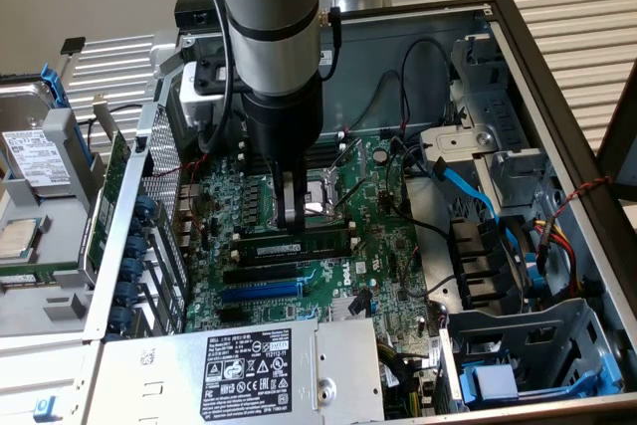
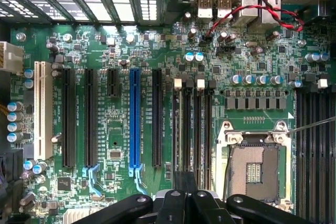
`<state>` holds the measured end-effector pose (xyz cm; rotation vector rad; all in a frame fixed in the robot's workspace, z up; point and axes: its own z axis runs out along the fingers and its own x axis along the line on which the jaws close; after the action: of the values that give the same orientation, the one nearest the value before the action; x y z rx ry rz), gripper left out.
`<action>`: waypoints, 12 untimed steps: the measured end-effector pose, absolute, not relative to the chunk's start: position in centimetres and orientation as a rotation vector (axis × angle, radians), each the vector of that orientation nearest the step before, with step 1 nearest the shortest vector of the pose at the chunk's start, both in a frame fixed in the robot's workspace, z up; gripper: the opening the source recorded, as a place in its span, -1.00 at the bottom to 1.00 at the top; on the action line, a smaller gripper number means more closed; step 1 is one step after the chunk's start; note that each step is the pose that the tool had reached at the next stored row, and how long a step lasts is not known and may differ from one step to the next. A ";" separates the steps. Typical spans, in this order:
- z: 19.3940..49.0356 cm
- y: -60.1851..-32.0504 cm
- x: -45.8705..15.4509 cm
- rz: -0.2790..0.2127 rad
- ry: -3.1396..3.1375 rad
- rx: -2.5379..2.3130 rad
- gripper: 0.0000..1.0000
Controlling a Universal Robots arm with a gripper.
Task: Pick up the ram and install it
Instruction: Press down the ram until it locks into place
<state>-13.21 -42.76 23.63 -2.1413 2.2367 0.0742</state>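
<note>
The ram (image 1: 299, 244), a long narrow stick with a pale label, stands on edge along one of the black memory slots (image 2: 202, 129) just in front of the CPU socket (image 1: 323, 201). My gripper (image 1: 292, 221) comes straight down on its middle, with the fingers close together on its top edge. In the wrist view the gripper (image 2: 185, 198) fills the lower middle over the same slots. There the stick shows only edge-on and is hard to tell from the slots.
The blue expansion slot (image 2: 135, 124) and further black slots lie beside the memory slots. Around the motherboard, the power supply (image 1: 249, 365) sits at the front. A hard drive (image 1: 35, 156) lies outside the case at the exterior view's left. Cables (image 1: 468, 191) and a drive cage (image 1: 528, 345) crowd the right.
</note>
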 end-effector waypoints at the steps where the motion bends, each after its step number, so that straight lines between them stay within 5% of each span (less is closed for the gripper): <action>1: 23.6 -42.8 -13.2 0.074 2.237 -2.141 -0.79; 12: 23.3 -42.8 -13.3 0.074 2.237 -2.141 -0.79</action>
<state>-13.28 -42.76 23.32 -2.1413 2.2365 0.0744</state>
